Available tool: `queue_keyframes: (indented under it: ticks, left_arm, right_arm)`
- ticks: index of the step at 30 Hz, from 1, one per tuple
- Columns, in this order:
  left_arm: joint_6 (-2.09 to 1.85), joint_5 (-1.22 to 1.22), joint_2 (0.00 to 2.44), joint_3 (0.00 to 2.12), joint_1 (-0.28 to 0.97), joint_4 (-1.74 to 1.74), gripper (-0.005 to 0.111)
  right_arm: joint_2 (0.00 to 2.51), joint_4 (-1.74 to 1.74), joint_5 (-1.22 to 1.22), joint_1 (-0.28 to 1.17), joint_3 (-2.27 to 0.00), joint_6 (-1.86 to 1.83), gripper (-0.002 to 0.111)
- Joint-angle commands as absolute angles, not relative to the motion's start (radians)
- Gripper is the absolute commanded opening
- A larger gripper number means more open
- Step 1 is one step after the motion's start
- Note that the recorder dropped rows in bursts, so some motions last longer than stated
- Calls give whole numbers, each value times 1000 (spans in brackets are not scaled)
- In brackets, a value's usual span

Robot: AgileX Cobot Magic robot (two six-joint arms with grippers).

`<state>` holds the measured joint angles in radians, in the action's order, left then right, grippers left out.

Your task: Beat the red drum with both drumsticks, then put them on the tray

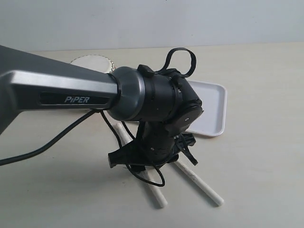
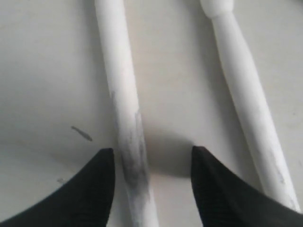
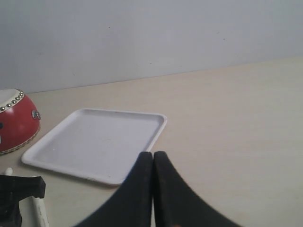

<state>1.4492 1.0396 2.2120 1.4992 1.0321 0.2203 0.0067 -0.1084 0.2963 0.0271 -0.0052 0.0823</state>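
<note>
The left gripper [image 2: 151,150] is down at the table [image 1: 266,156] with its jaws spread wide. One drumstick [image 2: 127,118] lies between them, not gripped (its shaft is smudged grey just there). The second drumstick [image 2: 246,99] lies just beside it, outside the jaws. In the exterior view both sticks rest on the table in the near middle, side by side, their near ends slanting to the right. The tray [image 1: 211,107] sits just beyond them, to the right of the arm. The red drum [image 3: 14,120] stands near the tray's left side, mostly hidden behind the arm in the exterior view. The right gripper [image 3: 153,158] is apart from the sticks, its fingers pressed together and holding nothing
</note>
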Motion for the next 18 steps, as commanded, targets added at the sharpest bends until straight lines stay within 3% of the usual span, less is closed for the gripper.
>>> queue_keyframes:
  ticks: [1, 12, 18]
  left_arm:
    - [1441, 1007, 2253, 1466, 1034, 136, 40]
    - [1456, 984, 2253, 1466, 1034, 101, 0]
    - [1456, 986, 2250, 1466, 1034, 101, 0]
  right_arm:
    - [0, -107, 290, 24, 0, 80, 0]
    - [0, -107, 290, 24, 0, 80, 0]
    - [0, -107, 290, 24, 0, 80, 0]
